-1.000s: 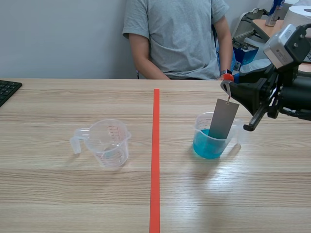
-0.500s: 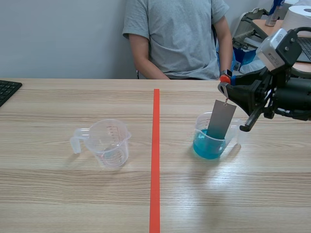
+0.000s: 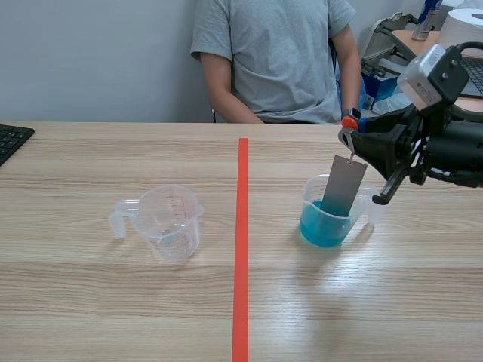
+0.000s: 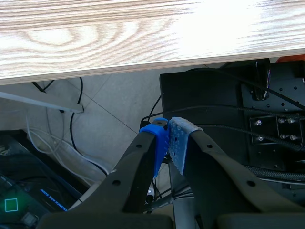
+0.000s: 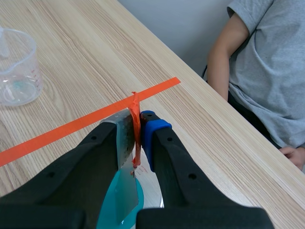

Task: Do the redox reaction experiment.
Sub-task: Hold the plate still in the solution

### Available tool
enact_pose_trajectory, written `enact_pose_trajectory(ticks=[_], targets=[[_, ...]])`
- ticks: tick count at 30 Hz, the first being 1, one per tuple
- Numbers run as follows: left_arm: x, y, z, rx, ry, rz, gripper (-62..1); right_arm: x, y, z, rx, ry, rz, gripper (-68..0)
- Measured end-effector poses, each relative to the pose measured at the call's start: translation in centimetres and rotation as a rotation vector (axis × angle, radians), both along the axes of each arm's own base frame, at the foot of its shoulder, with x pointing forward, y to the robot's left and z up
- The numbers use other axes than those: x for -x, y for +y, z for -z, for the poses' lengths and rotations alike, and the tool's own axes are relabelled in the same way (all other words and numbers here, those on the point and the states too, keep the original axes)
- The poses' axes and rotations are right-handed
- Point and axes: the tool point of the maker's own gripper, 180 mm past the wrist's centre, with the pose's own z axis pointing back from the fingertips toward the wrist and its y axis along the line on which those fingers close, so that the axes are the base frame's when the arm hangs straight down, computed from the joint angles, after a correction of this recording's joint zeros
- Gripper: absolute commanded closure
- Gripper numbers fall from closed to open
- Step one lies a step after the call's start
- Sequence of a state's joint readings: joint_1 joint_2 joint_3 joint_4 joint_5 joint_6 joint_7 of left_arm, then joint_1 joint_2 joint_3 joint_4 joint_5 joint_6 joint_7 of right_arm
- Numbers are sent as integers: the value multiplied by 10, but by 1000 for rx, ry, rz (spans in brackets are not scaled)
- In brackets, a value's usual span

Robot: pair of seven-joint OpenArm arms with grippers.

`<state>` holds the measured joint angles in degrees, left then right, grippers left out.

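Scene view, left to right: keyboard [image 3: 11,142] at the left edge of the table [image 3: 113,317], empty measuring cup [image 3: 170,222] on the left half, tape line [image 3: 241,249] down the middle, blue-liquid cup [image 3: 326,225] on the right half, right gripper [image 3: 349,136] just above it. — op1

Left arm? — op2

Left wrist view: left gripper [image 4: 169,140] has its pads together on nothing, hanging below the table's near edge. Out of play. — op1

Right one holding what? — op2

Clamped on the orange tie [image 5: 136,114]. Grey metal plate [image 3: 345,185] hangs from that tie. Long axis near upright, top leaning slightly toward the right edge, lower end inside the blue-liquid cup, in the liquid by the look of it. — op1

Geometry that matters? — op2

Plate sits directly under the gripper, cup directly under the plate. My read: this is the dip step, so the next move is vertical only. A straight lift should clear the rim; a sideways pull with the plate in could drag the cup. Can't tell if the plate touches the rim. Empty measuring cup is well apart, across the tape line. Right arm is far nearer to both. — op1
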<state>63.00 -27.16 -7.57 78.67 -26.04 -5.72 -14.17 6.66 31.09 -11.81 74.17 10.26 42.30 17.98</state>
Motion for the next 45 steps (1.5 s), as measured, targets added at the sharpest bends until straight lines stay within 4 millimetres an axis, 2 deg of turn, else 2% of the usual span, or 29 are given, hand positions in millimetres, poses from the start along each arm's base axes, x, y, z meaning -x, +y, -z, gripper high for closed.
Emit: enact_pose_trajectory(ticks=[27, 33, 45], targets=[[0, 0, 0, -1, 0, 0, -36, -3, -5, -1, -1, 7, 20, -13], [0, 0, 0, -1, 0, 0, -36, -6, -8, -12, 26, -18, 34, -13], [0, 0, 0, -1, 0, -1, -36, -1, 17, -48, 52, -71, -14, -13]])
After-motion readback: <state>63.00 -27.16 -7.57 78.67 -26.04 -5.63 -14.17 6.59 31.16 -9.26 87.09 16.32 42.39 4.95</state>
